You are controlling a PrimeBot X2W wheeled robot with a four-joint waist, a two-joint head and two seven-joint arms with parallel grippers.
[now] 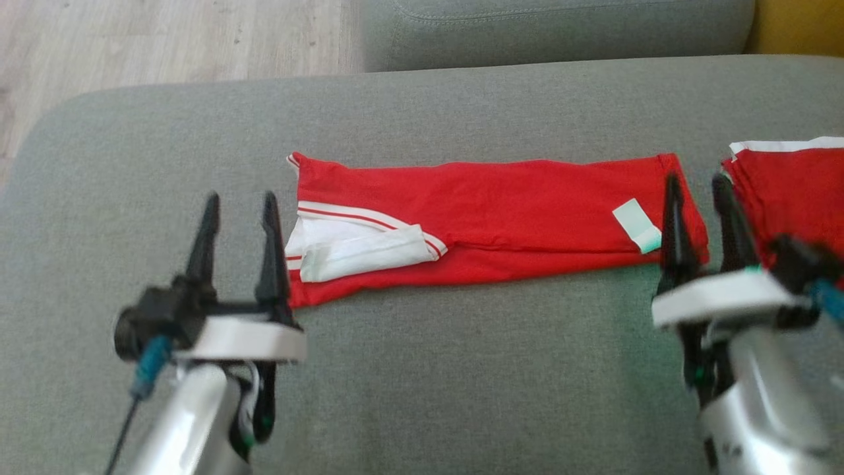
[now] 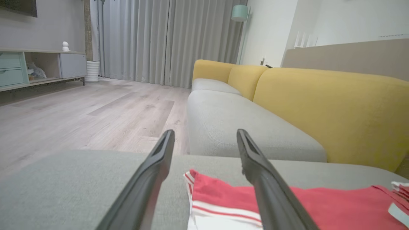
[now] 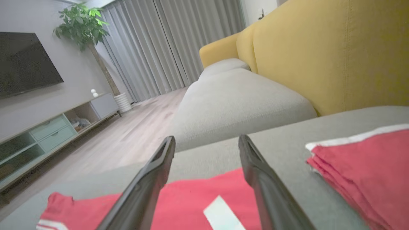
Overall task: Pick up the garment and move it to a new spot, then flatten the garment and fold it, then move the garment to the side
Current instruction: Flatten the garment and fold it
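Note:
A red garment [image 1: 488, 218] with white trim lies folded into a long flat strip across the grey cushion [image 1: 422, 369]. It also appears as the red garment [image 2: 319, 204] low in the left wrist view and the red garment [image 3: 191, 204] in the right wrist view. Its white collar end [image 1: 356, 247] is at the left, a pale label [image 1: 636, 225] near the right end. My left gripper [image 1: 241, 201] hovers open beside the collar end. Over the right end my right gripper [image 1: 697, 181] is open too. Neither holds anything.
A second folded red garment [image 1: 791, 191], white-edged, lies at the cushion's right edge, also seen as the folded red pile [image 3: 361, 169]. Another grey seat [image 1: 554, 26] and yellow backrest [image 2: 319, 105] lie beyond. Wooden floor [image 1: 165, 39] is at the far left.

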